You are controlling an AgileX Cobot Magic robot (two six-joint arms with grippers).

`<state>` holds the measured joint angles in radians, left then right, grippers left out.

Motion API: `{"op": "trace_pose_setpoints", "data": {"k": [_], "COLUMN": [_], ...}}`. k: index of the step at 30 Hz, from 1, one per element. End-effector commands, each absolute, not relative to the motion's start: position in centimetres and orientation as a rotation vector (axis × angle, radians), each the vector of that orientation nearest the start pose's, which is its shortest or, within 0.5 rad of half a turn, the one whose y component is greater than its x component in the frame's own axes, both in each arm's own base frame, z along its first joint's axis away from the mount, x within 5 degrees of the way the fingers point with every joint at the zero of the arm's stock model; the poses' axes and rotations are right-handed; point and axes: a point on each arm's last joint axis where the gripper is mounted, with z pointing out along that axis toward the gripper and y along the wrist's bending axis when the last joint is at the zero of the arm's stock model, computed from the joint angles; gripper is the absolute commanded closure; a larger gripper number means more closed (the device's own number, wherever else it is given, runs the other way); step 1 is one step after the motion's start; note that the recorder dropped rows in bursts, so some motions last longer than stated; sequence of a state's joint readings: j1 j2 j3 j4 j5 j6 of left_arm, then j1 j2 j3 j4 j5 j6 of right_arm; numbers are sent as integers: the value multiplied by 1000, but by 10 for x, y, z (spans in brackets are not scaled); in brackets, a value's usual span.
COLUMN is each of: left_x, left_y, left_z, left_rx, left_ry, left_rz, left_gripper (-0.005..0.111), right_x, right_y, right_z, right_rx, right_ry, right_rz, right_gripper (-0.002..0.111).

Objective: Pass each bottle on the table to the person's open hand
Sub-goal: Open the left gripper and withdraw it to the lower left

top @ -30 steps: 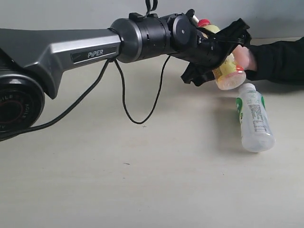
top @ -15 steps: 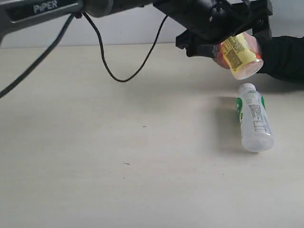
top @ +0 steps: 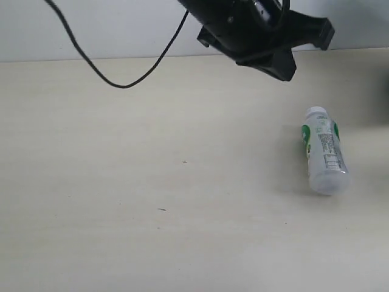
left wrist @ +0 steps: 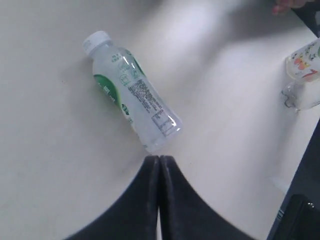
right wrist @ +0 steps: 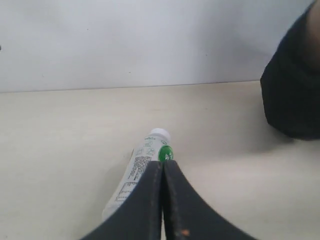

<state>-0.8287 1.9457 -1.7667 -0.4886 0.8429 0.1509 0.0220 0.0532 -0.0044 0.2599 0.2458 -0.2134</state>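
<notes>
- The milky-white bottle with the green-and-white label lies on its side on the counter, cap toward the back wall. Neither gripper touches it. It is the only bottle on the counter in the exterior view.
- Judgement: this bottle is not yet handed over and is the item left to process. The task appears to be at a late stage, but these views alone cannot confirm that.
- The left gripper is clenched, jaws pressed flat together with nothing between them. It hangs above the counter, apart from the bottle, with the bottle's base end nearest its tips.
- The right gripper is likewise clenched and empty. It sits well above the counter, in line with the bottle, and its jaws partly mask the bottle body in the right wrist view.
- A clear bottle with a colour-printed label and a clear rounded shape just beside it are cut off by the frame edge in the left wrist view. Whether they are one item or two, and whether they have been delivered, cannot be told.
- The receiving hand is not shown whole. Only a pinkish fingertip at a frame edge and a dark sleeve appear, so whether the hand is open cannot be told.
- The exterior view crops the left arm, but its gripper tips can be made out there.
</notes>
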Motion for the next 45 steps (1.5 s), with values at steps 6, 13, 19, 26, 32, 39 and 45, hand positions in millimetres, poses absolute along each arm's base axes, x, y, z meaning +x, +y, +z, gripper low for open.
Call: {"op": "trace_pose_setpoints", "data": {"k": [6,13,19,26,32,39,45], "left_x": [205,132,107,104,104,104,104], "left_y": [-246,-131,-102,-100,-100,-100,-100], "left_z": [289,234,208,201,201,201,201], "left_rx": [762,490,490,509,509,509,509], "left_ry": [2120,1922,1932,1961,1961,1961,1961], "left_rz": [-742,-611,-598,-590,-590,-590,-590], "left_gripper": [107,107,107,107,107,107,107], "right_x": [59,59,59,61,61,61,58], "right_y": [7,7,7,4,1,0,-7], "right_z": [189,189,189,200,212,214,229], "right_rx": [-28,-28,-28,-3,55,82,388], "right_ry": [1768,1768,1768,1647,1518,1495,1284], "right_rz": [102,102,102,78,87,108,378], "right_gripper": [108,108,108,108,108,108,108]}}
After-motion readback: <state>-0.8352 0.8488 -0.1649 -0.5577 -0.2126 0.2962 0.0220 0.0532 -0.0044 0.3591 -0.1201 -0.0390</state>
